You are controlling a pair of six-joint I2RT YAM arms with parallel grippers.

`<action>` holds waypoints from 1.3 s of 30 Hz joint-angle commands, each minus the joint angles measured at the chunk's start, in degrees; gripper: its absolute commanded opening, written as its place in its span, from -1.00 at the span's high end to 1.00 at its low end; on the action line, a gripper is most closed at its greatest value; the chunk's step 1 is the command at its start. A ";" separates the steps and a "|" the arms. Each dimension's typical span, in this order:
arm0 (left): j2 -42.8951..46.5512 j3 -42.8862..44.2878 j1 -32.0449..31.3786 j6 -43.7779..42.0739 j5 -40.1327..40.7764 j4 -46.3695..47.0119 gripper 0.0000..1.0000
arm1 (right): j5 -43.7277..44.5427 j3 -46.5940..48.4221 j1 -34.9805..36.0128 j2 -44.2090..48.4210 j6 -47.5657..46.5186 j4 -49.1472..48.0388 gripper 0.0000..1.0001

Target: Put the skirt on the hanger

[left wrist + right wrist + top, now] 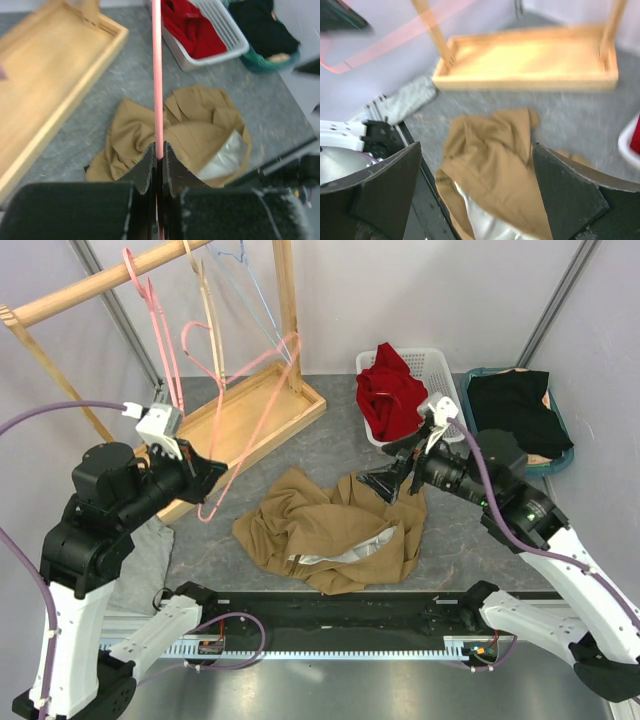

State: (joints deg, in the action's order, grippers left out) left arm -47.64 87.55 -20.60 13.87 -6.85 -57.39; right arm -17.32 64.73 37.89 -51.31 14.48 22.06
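Overhead, I see the skirt crumpled on the tabletop, its long axis running left to right and pale lining toward the near edge. The left wrist view shows the left gripper pinching the pink hanger. The right gripper is spread over the skirt.

Pale walls enclosed a grey, speckled table. A wooden rack stood at the back left on a tray-like base; metal struts, seemingly aluminium, ran up the corners.
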 commanded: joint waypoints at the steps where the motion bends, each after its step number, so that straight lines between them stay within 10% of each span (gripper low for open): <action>1: 2.90 -3.43 0.12 -5.51 -15.18 -0.71 0.96 | -7.97 9.16 0.26 -1.60 -6.39 -0.71 -0.95; 17: 5.80 -19.08 0.12 -9.21 -48.59 9.04 0.97 | -30.57 25.71 0.26 -13.11 -22.65 7.20 -0.96; 39: 7.12 -20.22 0.12 -10.53 -53.44 11.51 0.96 | -49.48 34.24 0.34 -27.88 -20.55 5.80 -0.71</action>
State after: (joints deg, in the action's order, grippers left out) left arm -40.12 67.29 -20.60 5.39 -57.82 -49.10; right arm -62.35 97.56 38.04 -78.08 -7.11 30.55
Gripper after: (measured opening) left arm 0.045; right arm 0.864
